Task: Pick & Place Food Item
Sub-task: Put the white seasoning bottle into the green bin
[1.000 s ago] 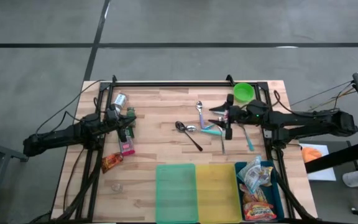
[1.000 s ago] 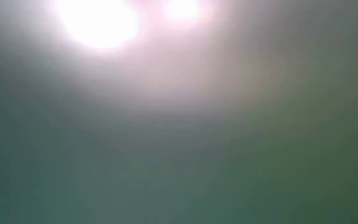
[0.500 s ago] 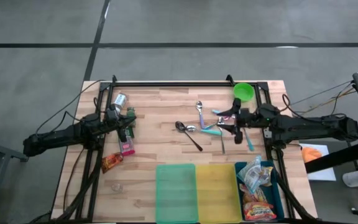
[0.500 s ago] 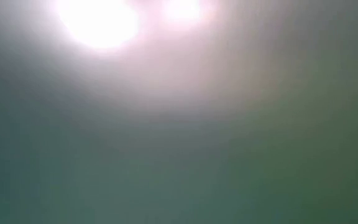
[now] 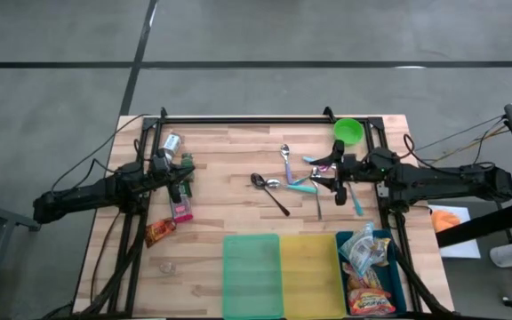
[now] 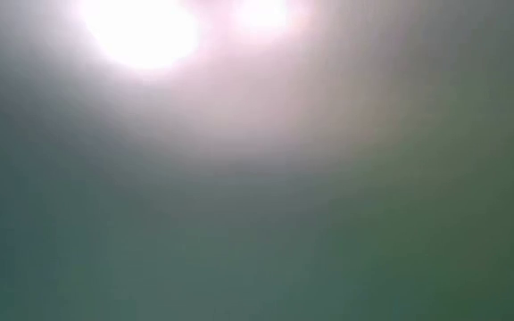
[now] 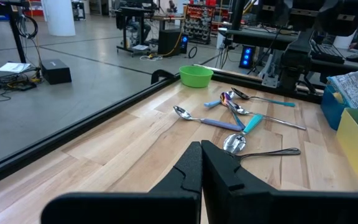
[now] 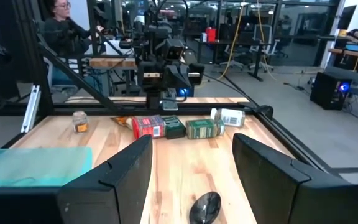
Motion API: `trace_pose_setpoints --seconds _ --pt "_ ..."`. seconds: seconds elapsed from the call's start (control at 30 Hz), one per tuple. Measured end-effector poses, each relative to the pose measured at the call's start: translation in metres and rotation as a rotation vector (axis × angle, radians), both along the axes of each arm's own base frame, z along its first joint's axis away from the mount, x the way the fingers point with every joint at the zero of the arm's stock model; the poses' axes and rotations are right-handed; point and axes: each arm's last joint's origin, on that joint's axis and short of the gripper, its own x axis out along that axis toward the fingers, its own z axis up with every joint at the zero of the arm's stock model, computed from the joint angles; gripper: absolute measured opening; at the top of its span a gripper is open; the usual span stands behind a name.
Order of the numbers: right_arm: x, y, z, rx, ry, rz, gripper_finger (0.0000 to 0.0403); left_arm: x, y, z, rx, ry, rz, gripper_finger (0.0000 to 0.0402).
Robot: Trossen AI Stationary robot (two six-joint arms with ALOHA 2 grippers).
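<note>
Several food items lie in a row at the table's left: a white can [image 5: 171, 142], a green box [image 5: 187, 162], a red box [image 5: 181, 211] and an orange packet [image 5: 158, 231]. The right wrist view shows them too: the red box [image 8: 149, 126], the green box [image 8: 205, 129] and the can [image 8: 229, 116]. My left gripper [image 5: 183, 180] is shut, level, just above this row, with nothing between its fingers [image 7: 201, 168]. My right gripper [image 5: 325, 174] is open and empty, level over the spoons at the table's right, facing the food row [image 8: 191, 168]. The low view shows only glare.
Several spoons [image 5: 284, 182] lie mid-table, under and in front of my right gripper. A green bowl [image 5: 348, 132] stands at the far right. Along the near edge are a green bin [image 5: 252, 276], a yellow bin [image 5: 309, 276] and a blue bin [image 5: 389, 242] holding snack packets. A small jar [image 8: 79, 121] stands near the left.
My right gripper has drawn back a little toward the table's right edge, still open and empty, then stopped. The left arm and the food items have kept still.
</note>
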Motion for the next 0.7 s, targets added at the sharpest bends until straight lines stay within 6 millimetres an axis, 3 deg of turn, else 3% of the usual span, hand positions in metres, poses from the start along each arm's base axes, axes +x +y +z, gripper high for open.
trace_pose_setpoints --seconds 0.7 --pt "0.0033 -0.0006 -0.0039 0.004 0.025 -0.001 0.0221 0.0000 0.0000 0.0000 0.000 0.000 0.000 0.0000"
